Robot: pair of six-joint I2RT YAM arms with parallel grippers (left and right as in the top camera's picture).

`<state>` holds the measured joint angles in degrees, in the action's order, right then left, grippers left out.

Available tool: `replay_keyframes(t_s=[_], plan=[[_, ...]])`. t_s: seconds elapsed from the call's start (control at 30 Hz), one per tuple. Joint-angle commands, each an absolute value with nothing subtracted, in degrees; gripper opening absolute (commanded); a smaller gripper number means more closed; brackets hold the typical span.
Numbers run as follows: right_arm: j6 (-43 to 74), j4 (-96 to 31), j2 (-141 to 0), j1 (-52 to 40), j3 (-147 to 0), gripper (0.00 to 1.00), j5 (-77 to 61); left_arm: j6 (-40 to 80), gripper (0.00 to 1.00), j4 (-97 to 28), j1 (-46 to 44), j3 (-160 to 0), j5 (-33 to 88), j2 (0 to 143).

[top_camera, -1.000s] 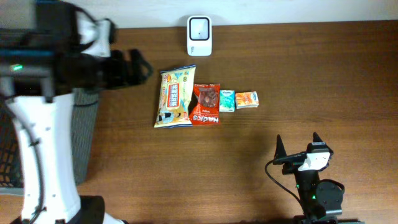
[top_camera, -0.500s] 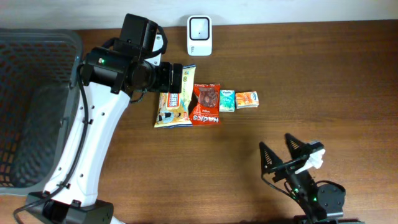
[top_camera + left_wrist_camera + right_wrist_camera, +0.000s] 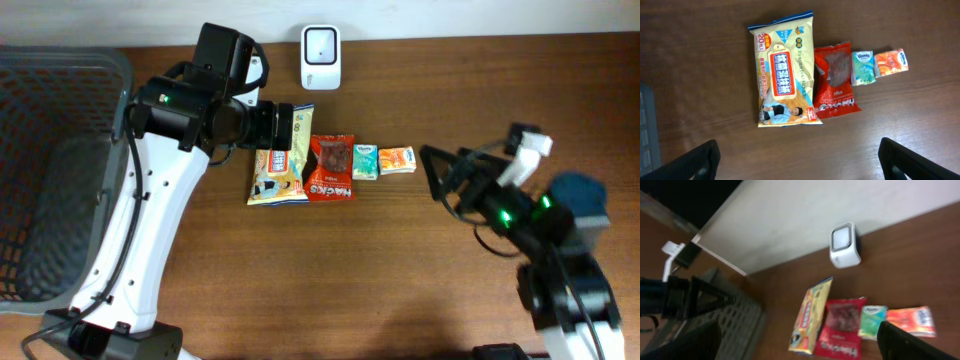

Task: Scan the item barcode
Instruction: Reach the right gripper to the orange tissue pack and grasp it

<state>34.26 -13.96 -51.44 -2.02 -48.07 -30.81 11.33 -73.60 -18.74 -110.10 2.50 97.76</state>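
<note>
The left gripper hangs with its jaws spread wide and nothing between them, over the twelve o'clock end of the wipes pack. That pack lies flat on the table, label up, at the nine o'clock end of a short row. A red snack bag lies against its three o'clock edge. A green tissue pack and an orange tissue pack follow in line. The scanner stands at twelve o'clock from the row, by the table's far edge, with its window facing up. A basket waits at nine o'clock.

The right gripper is also wide open and empty. It sits at three o'clock from the orange pack, pointing along the row.

From where I stand, the orange pack looks like the item to pick first. The right arm should come straight down and close across the pack's narrow width near its three o'clock end. It should keep clear of the nine o'clock edge, so a finger does not catch the green pack.

No barcode shows on the upturned face, so it is probably underneath, though I cannot be sure. If so, the pack needs no flipping. It can be lifted level, carried toward twelve o'clock and held low and flat over the window. The soft pack will sag from an end grip, so a slow carry would help.
</note>
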Motion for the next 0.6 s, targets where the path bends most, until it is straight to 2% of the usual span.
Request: replay_keyframes(t_s=[0.0,0.07,0.13,0.17,0.23,0.33,0.4,0.57], plan=[[39.5,-12.2,-62.5,-1.9,-50.9,0.98,-35.2,10.6,0.99,-73.5,-18.7,-110.2,2.1,97.1],[41.7,-23.0,-73.8,-1.9,-57.2,0.93,-32.7,10.6,0.99,-73.5,-18.7,-110.2,2.1,97.1],[46.7,-24.2,-85.8,-1.9,-59.6,0.87,-32.1,10.6,0.99,-73.5,-18.7,-110.2,2.1,97.1],[50.5,-22.6,-92.3,-1.8,-59.6,0.73,-32.1,10.6,0.99,-73.5,-18.7,-110.2,2.1,97.1],[53.5,-19.3,-100.4,-1.8,-59.6,0.62,-32.1,10.6,0.99,-73.5,-18.7,-110.2,2.1,97.1],[53.5,-14.5,-106.5,-1.9,-59.6,0.62,-30.2,10.6,0.99,-73.5,-18.7,-110.2,2.1,97.1],[53.5,-14.1,-107.2,-1.9,-59.4,0.63,-22.4,10.6,0.99,-73.5,-18.7,-110.2,2.1,97.1],[53.5,-10.8,-107.2,-5.0,-59.2,0.62,-20.2,10.6,0.99,-73.5,-18.7,-110.2,2.1,97.1]])
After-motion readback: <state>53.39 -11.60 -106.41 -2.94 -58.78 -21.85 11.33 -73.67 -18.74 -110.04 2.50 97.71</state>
